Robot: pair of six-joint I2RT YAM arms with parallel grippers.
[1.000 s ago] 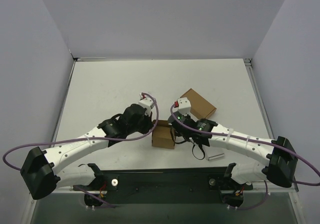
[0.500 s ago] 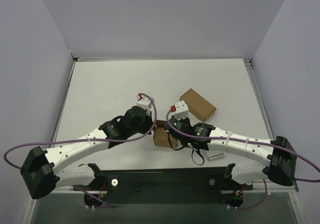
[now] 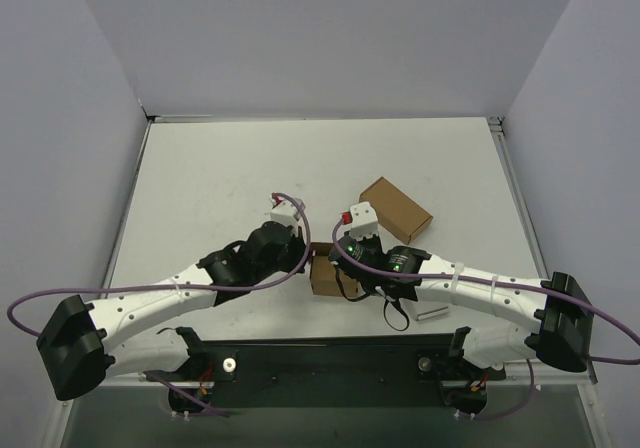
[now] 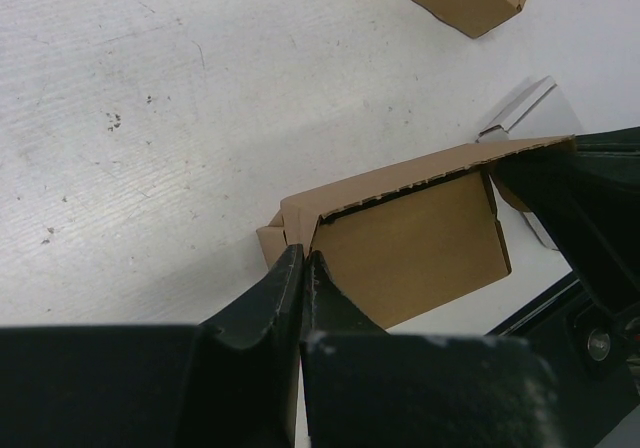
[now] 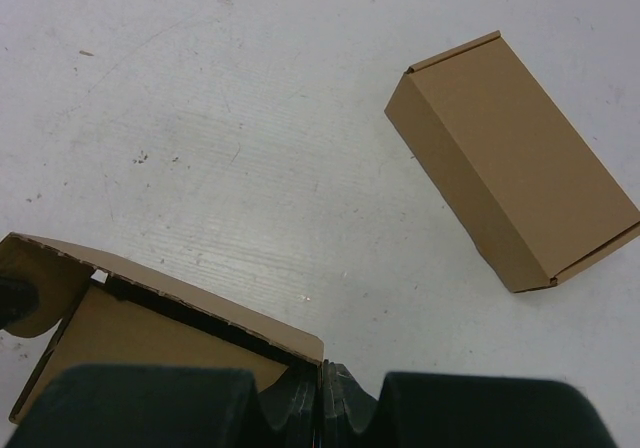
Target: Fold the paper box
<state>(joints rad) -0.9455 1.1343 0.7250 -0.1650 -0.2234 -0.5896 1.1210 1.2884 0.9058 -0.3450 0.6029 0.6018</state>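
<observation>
The paper box [image 3: 326, 276] is a small squarish brown carton standing open between my two arms near the table's front. In the left wrist view the paper box [image 4: 410, 248] shows its inner panel and a ragged top edge. My left gripper [image 4: 303, 258] is shut on its left wall, one finger inside and one outside; it is also in the top view [image 3: 304, 260]. My right gripper [image 5: 322, 370] is shut on the right corner of the paper box [image 5: 130, 338]; the top view shows it against the carton's right side [image 3: 347, 268].
A longer oblong brown carton [image 3: 396, 209] lies closed behind and right of the box, also in the right wrist view [image 5: 515, 183]. A small white-grey slab [image 3: 432, 315] lies near the front edge under the right arm. Purple cables loop over both arms.
My right gripper stayed on the box's right side. My left arm turned its gripper slightly in place. The box shifted a little with them.
</observation>
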